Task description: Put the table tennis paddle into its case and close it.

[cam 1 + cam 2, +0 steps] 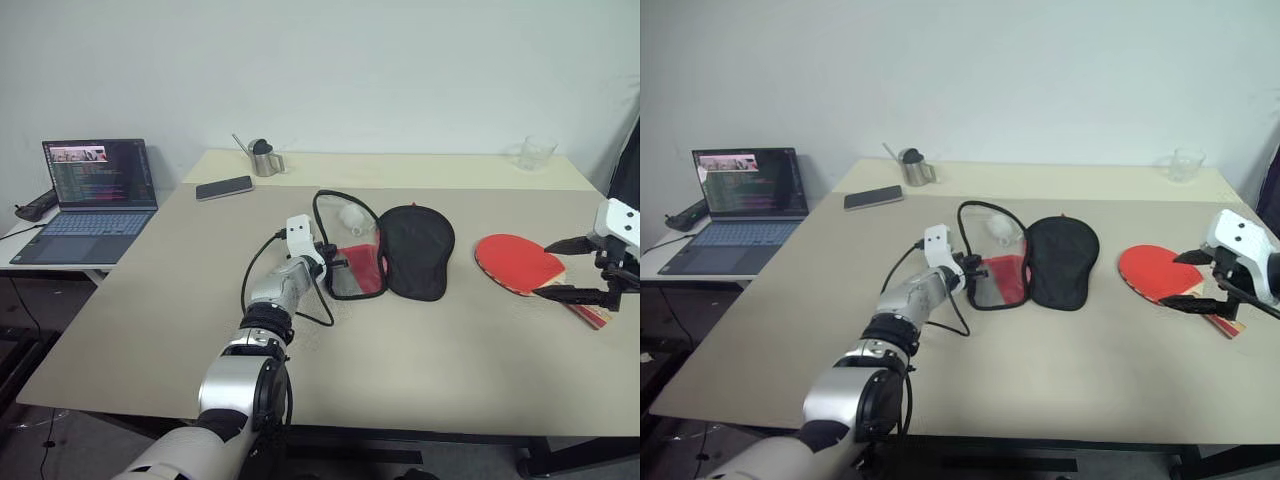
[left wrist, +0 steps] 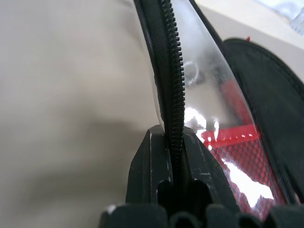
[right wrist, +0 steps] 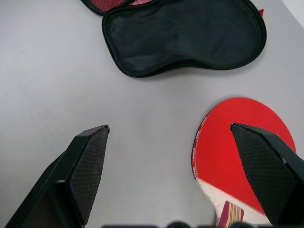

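The case lies open in the middle of the table. Its black half rests flat, and its other half, with clear film over red mesh, is lifted on edge. My left gripper is shut on that half's black zip edge, which runs up between the fingertips. The table tennis paddle lies red face up on the table to the right, handle toward the near right. Over its handle end hovers my right gripper, open wide and holding nothing, one finger above the red face.
An open laptop sits on a lower side table at the left. A phone and a metal cup stand at the back left of the beige table, a clear glass at the back right.
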{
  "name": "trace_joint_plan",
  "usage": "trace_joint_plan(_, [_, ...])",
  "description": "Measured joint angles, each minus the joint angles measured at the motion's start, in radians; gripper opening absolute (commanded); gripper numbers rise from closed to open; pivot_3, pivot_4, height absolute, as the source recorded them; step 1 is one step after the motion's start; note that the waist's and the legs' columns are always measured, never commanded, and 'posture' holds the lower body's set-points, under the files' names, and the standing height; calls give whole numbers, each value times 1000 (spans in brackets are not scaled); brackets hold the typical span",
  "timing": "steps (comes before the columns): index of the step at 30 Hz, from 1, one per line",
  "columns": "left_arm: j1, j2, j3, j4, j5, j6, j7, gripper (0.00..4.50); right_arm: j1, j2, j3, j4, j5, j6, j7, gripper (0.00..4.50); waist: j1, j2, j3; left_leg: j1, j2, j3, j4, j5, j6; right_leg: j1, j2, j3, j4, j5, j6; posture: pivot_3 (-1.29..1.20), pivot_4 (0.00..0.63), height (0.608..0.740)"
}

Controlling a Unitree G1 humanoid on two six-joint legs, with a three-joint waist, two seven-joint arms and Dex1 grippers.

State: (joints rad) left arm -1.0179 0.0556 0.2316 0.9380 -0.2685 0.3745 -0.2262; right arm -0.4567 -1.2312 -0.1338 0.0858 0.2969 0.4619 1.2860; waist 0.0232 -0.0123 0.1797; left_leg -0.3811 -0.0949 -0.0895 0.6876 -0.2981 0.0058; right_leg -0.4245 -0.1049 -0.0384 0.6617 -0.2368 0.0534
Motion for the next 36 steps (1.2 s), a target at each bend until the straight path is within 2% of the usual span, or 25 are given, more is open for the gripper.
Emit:
trace_joint_plan(3, [29, 1, -4, -43, 1, 26, 0, 843, 1, 3, 0, 0, 0, 3, -3, 4500, 0, 0, 0, 0, 0, 0, 0, 0, 0, 0, 0, 0, 0, 0, 0, 0, 150, 740])
trace_joint_plan(7, [52, 5, -15, -89, 2, 63, -2, 2243, 1, 6, 0, -1, 0, 3, -6, 4500, 0, 0, 0, -1, 0, 0, 3, 0, -1, 0, 0, 0, 1, 0, 0, 0, 150, 740])
trace_joint_plan(8, [60, 9, -25, -109, 3, 77, -5, 2745, 1, 8, 0, -1, 0, 4, -8, 4500, 0, 0, 0, -1, 0, 0, 4, -1, -1, 0, 0, 0, 1, 0, 1, 0, 150, 740])
trace_joint_plan(9, [63, 10, -27, -117, 3, 80, -6, 2940, 1, 10, 0, -1, 0, 4, -8, 4500, 0, 0, 0, -1, 0, 0, 4, -1, -1, 0, 0, 0, 1, 0, 1, 0, 150, 740])
trace_joint_plan(14, [103, 67, -77, -227, 17, 110, -74, 2940, 4, 24, 1, 3, -13, 4, -46, 4500, -3, -1, 0, -1, 0, 0, 5, -1, -1, 0, 1, 1, 2, 1, 1, 0, 150, 740])
trace_joint_plan(17, [141, 130, -116, -312, 24, 128, -151, 2940, -27, 46, 29, 66, -86, 4, -145, 4500, -4, 0, 0, -1, 0, -1, 6, -1, -1, 0, 1, 1, 2, 1, 0, 0, 150, 740])
trace_joint_plan(21, [206, 262, -159, -474, -32, 224, -368, 2940, -149, 114, 139, 263, -260, 57, -353, 4500, -11, -1, 1, -1, 0, -1, 7, -1, -1, 0, 2, 1, 2, 2, 0, 0, 150, 740])
trace_joint_plan(23, [257, 370, -160, -573, -79, 266, -511, 2940, -197, 137, 226, 387, -356, 79, -398, 4500, -22, 0, 0, -1, 1, -1, 6, -1, -1, 0, 2, 2, 1, 2, -1, 0, 150, 740])
trace_joint_plan(25, [280, 425, -152, -623, -107, 278, -582, 2940, -233, 166, 267, 481, -401, 81, -419, 4500, -25, 0, 0, -1, 0, 0, 6, -1, -1, 0, 2, 2, 1, 2, -1, 0, 150, 740])
trace_joint_plan(28, [291, 449, -143, -677, -142, 293, -622, 2940, -320, 214, 296, 584, -433, 61, -422, 4500, -26, 0, 0, 0, 0, -1, 7, -1, -1, 1, 2, 2, 1, 2, -1, 0, 150, 740])
trace_joint_plan(36, [329, 441, -135, -807, -200, 321, -617, 2940, -521, 299, 357, 841, -494, -20, -384, 4500, -29, 0, 0, 0, 1, -1, 6, -1, -1, 1, 3, 1, 0, 2, -1, 0, 150, 740])
